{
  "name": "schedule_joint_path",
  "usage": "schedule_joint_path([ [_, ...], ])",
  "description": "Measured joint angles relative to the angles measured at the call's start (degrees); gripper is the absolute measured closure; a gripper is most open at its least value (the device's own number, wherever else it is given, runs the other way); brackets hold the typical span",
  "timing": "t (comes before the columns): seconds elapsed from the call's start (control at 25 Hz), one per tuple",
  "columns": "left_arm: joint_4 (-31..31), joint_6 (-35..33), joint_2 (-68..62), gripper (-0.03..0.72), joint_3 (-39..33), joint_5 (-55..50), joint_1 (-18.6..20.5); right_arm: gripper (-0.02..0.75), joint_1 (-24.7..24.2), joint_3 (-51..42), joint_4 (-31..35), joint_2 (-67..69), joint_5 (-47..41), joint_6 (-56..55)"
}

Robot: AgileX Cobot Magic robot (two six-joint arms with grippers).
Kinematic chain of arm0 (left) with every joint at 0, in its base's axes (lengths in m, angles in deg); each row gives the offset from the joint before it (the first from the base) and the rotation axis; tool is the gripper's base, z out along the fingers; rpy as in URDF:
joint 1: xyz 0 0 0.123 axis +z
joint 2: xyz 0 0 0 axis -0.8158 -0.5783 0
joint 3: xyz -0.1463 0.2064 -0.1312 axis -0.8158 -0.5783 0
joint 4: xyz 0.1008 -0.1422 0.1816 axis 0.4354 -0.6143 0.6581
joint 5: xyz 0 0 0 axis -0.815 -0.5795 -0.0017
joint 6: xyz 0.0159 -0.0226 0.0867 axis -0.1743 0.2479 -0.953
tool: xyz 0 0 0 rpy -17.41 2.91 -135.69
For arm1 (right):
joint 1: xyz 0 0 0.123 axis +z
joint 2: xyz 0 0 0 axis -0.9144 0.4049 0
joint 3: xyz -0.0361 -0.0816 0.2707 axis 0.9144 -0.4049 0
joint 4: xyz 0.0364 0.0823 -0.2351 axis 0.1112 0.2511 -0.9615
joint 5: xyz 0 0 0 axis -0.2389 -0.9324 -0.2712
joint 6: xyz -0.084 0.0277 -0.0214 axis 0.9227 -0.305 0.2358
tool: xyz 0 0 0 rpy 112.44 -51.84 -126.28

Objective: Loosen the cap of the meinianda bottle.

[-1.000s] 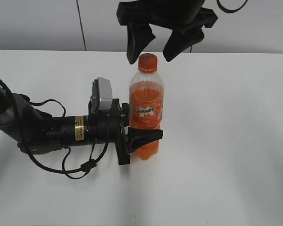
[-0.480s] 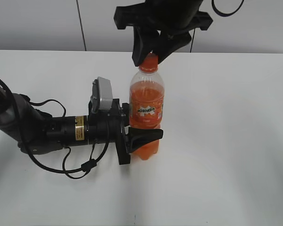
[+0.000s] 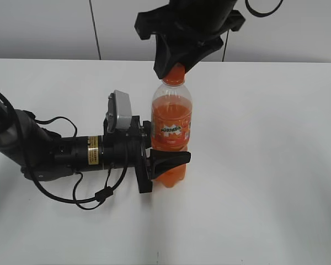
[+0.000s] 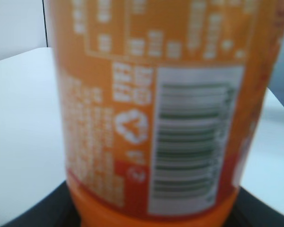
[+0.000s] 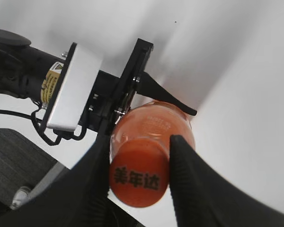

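Note:
The meinianda bottle stands upright on the white table, full of orange drink with an orange label. My left gripper lies along the table from the left and is shut on the bottle's lower body, one black finger in front and the other hidden behind it. In the left wrist view the bottle's label fills the frame. My right gripper comes down from above and is shut on the orange cap. In the right wrist view both black fingers press the sides of the cap.
The left arm with its grey wrist camera and a looping black cable lies on the table's left side. A pale wall runs behind the table's far edge.
The right gripper has closed its fingers onto the cap. The left gripper and bottle have stayed still.

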Motion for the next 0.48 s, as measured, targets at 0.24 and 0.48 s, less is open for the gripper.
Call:
schedule_joint_path([
  [0.24, 0.00, -0.06, 0.00, 0.305, 0.00, 0.00, 0.00, 0.456, 0.00, 0.00, 0.59, 0.00, 0.00, 15.69],
  [0.48, 0.00, -0.06, 0.00, 0.305, 0.00, 0.00, 0.00, 0.459, 0.00, 0.00, 1.03, 0.00, -0.12, 35.52],
])
